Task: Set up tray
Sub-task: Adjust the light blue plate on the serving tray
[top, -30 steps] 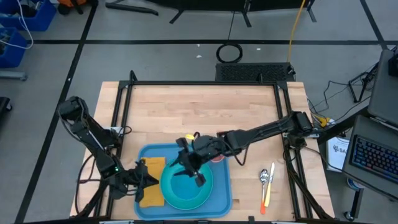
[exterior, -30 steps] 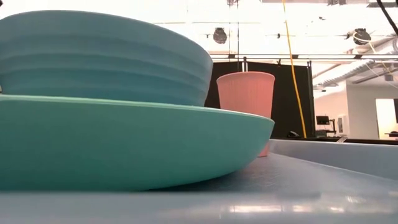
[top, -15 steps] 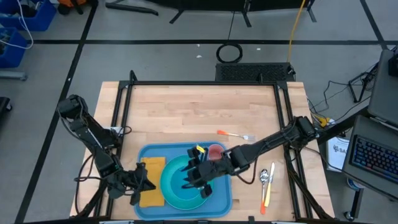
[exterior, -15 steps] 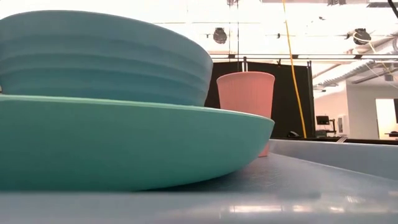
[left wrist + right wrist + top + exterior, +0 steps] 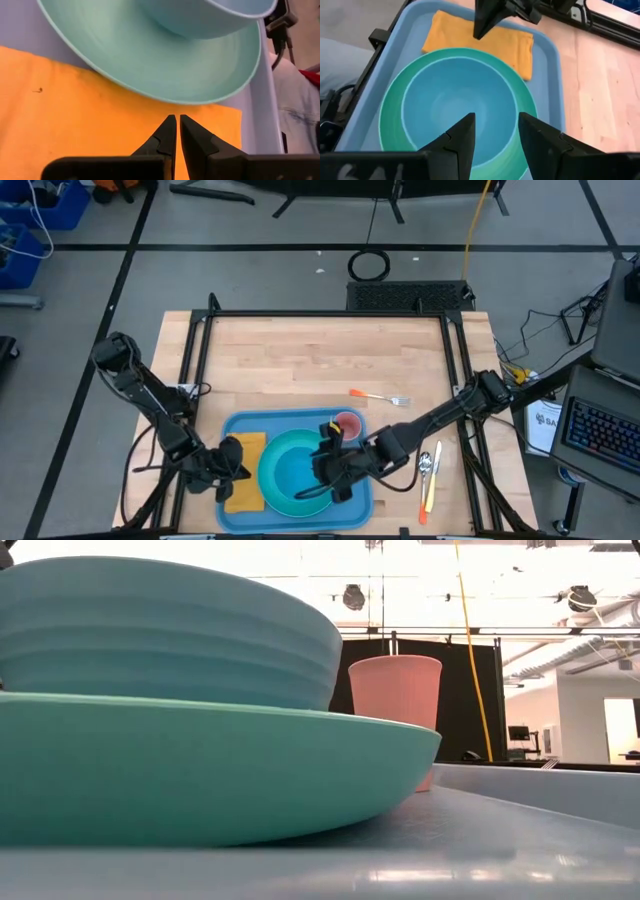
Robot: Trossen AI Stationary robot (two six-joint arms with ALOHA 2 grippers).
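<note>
The large flat blue plastic tray (image 5: 232, 428) with rounded corners and a raised rim lies at the near edge of the pale wooden table (image 5: 300, 360), between the two arms. On it sits a round teal plate (image 5: 268, 480) with a blue bowl (image 5: 292, 475) resting in it; the low view shows the bowl's ribbed wall (image 5: 170, 635) above the plate's rim (image 5: 220, 775). A yellow-orange cloth napkin (image 5: 246, 470) lies flat on the tray's left part, its edge tucked under the plate. A pink ribbed cup (image 5: 348, 423) stands upright at the tray's far right corner, just beside the plate.

The left gripper (image 5: 177, 120) hangs just over the napkin at the plate's edge, its two dark fingers pressed together with nothing between them. The right gripper (image 5: 495, 122) hovers above the bowl's right side with its fingers spread apart and empty.

On the bare wood, an orange-handled fork (image 5: 378, 397) lies beyond the tray, and a metal spoon (image 5: 425, 464) and an orange-handled knife (image 5: 433, 480) lie side by side to the tray's right. No brand, label or writing on the tableware can be read; a white sheet off the table's right edge carries dark letters too small to make out.
</note>
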